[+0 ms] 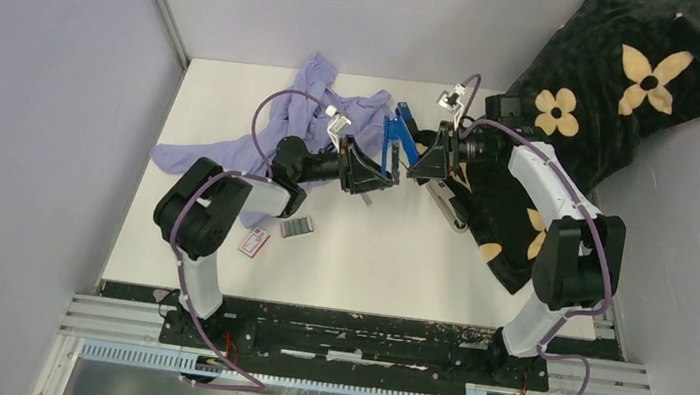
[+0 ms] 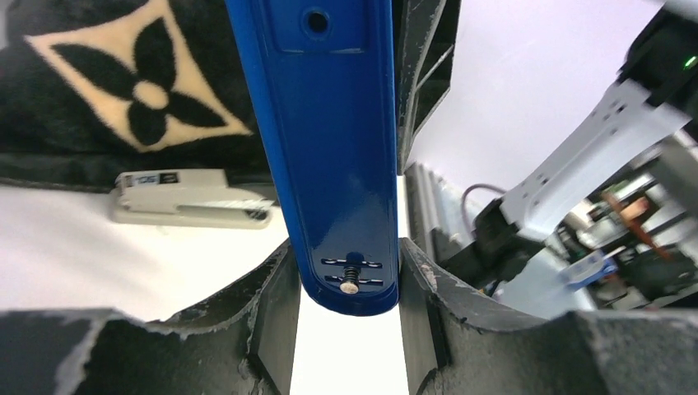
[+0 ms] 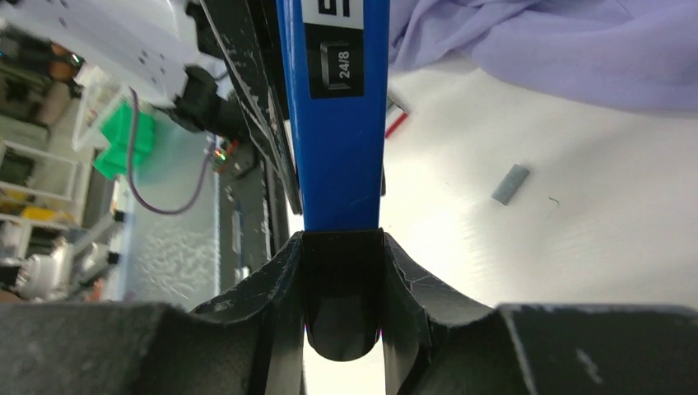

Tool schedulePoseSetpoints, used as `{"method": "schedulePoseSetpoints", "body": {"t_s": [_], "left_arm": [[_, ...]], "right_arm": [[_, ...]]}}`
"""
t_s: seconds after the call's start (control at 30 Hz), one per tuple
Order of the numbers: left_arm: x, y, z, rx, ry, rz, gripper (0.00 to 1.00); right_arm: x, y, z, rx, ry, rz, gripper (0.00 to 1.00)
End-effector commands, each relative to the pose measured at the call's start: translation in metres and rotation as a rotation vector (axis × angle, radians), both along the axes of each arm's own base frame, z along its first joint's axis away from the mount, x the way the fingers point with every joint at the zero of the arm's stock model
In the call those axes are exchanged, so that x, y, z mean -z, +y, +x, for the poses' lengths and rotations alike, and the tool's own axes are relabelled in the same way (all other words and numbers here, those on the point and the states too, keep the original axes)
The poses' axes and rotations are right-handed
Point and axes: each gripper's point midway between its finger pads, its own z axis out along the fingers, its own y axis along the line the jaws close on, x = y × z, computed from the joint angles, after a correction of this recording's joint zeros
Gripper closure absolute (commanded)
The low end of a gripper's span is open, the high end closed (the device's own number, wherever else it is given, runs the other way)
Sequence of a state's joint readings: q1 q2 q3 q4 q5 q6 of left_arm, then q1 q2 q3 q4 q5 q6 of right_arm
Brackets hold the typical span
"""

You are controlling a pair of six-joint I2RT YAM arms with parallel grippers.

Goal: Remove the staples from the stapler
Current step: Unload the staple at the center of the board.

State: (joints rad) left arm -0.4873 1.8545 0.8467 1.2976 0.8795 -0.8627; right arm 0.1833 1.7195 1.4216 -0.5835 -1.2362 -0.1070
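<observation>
A blue stapler (image 1: 398, 143) is held in the air over the middle of the table between both grippers. My left gripper (image 1: 381, 176) is shut on its base, whose blue underside (image 2: 329, 123) fills the left wrist view between the fingers (image 2: 272, 321). My right gripper (image 1: 421, 161) is shut on its top arm (image 3: 337, 123), at the black end cap (image 3: 343, 304). A strip of silver-grey staples (image 1: 297, 227) lies on the table near the left arm. It also shows in the right wrist view (image 3: 510, 183). I cannot see inside the stapler.
A small red-and-white box (image 1: 254, 240) lies beside the staples. A second, white-grey stapler (image 1: 446, 204) lies at the edge of a black flowered blanket (image 1: 632, 81) on the right; it also shows in the left wrist view (image 2: 193, 200). A purple cloth (image 1: 325, 119) lies at the back left.
</observation>
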Motion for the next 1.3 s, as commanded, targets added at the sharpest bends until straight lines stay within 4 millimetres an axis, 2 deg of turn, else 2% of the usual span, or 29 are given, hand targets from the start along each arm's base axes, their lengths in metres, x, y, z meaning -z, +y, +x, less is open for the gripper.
{"method": "schedulePoseSetpoints", "body": {"t_s": [0.0, 0.2, 0.5, 0.87, 1.1, 1.27], "left_arm": [[-0.006, 0.011, 0.008, -0.021, -0.327, 0.075, 0.97], [0.046, 0.027, 0.018, -0.016, -0.402, 0.413, 0.97], [0.088, 0.057, 0.017, 0.034, -0.434, 0.713, 0.97], [0.112, 0.078, 0.018, 0.091, -0.42, 0.895, 0.97], [0.112, 0.087, 0.012, 0.126, -0.384, 0.96, 0.97], [0.108, 0.086, 0.007, 0.126, -0.373, 0.953, 0.97]], "right_arm": [[0.031, -0.01, -0.006, -0.182, -0.296, -0.076, 0.99], [0.063, -0.025, -0.003, -0.283, -0.409, -0.201, 0.99], [0.097, -0.04, 0.008, -0.239, -0.451, -0.342, 0.99], [0.122, -0.049, 0.009, -0.189, -0.443, -0.459, 0.99], [0.125, -0.05, 0.007, -0.174, -0.439, -0.485, 0.99], [0.119, -0.044, 0.0, -0.168, -0.429, -0.463, 0.99]]}}
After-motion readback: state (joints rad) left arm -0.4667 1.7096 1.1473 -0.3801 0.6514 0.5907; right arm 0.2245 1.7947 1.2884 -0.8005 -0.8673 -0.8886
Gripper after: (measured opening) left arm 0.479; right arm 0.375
